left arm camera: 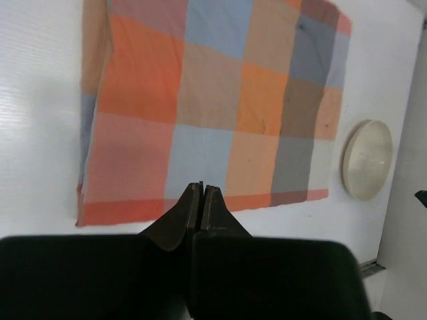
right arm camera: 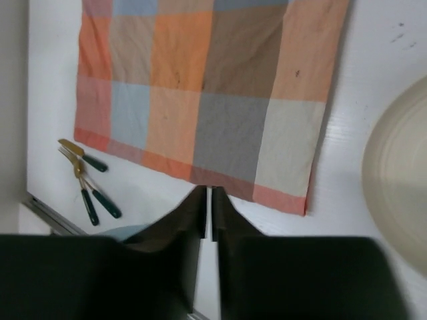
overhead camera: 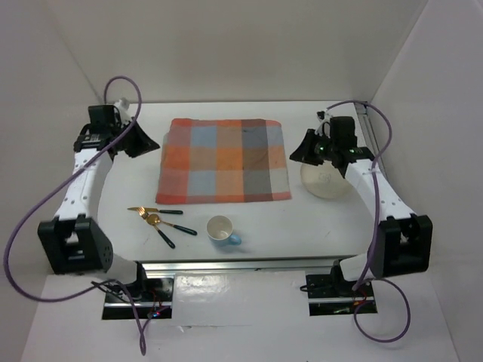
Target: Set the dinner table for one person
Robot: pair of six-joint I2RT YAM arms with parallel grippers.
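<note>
The white dinner table (overhead camera: pixel 302 226) carries an orange-and-blue checked cloth (overhead camera: pixel 224 161) lying flat in the middle. A cream plate (overhead camera: pixel 326 182) sits to the right of the cloth. A white cup with a blue handle (overhead camera: pixel 220 228) stands near the front. A gold knife, fork and spoon with dark handles (overhead camera: pixel 160 219) lie at the front left. My left gripper (overhead camera: pixel 142 141) is shut and empty, hovering off the cloth's left edge. My right gripper (overhead camera: pixel 304 149) is shut and empty, above the plate's far left rim. The wrist views show the cloth (left arm camera: pixel 213 107) (right arm camera: pixel 207 87).
A metal rail (overhead camera: pixel 241 264) runs along the table's near edge. White walls close in the back and both sides. Purple cables loop off both arms. The plate (left arm camera: pixel 367 160) (right arm camera: pixel 400 180) and cutlery (right arm camera: pixel 87 180) also show in the wrist views.
</note>
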